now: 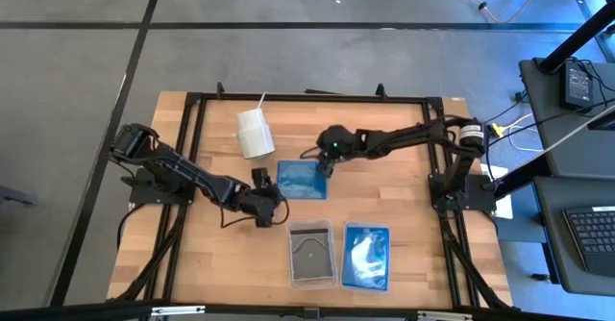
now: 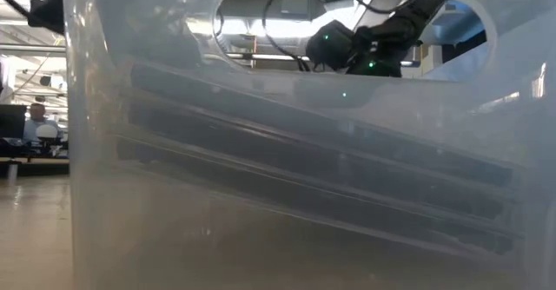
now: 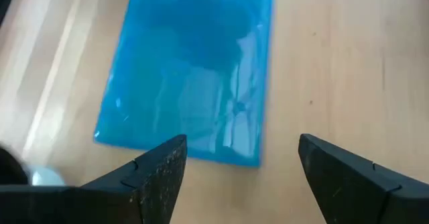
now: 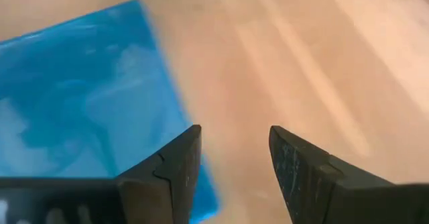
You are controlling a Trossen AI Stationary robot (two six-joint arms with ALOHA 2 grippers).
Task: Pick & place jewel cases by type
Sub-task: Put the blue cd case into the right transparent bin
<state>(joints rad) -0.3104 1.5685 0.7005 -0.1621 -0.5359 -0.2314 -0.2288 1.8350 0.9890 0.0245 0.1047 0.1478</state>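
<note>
Table: we see a pale wooden table [image 1: 404, 215] with plank grain, framed by black rails, on a grey floor crossed by dark lines.
Room: in the low view we make out ceiling lights, cables and a person seated far off at the left; desks with a keyboard stand past the table's right edge.
Writing: we can read none.
Blue case: one flat, glossy, see-through blue case [image 1: 302, 178] lies alone at the table's middle.
Trays: near the front edge, a clear rounded tray [image 1: 311, 255] holds dark grey cases; just beside it, toward the right, a second tray [image 1: 366, 257] holds blue ones.
Cup: a white cylinder cup [image 1: 255, 133] with a cord lies toward the back edge.
Left hand: our left hand [image 1: 273, 204] sits beside the blue case's front left corner, fingers wide apart, holding nothing.
Right hand: our right hand [image 1: 325, 167] hovers at the case's back right corner, fingers narrowly parted, empty.
</note>
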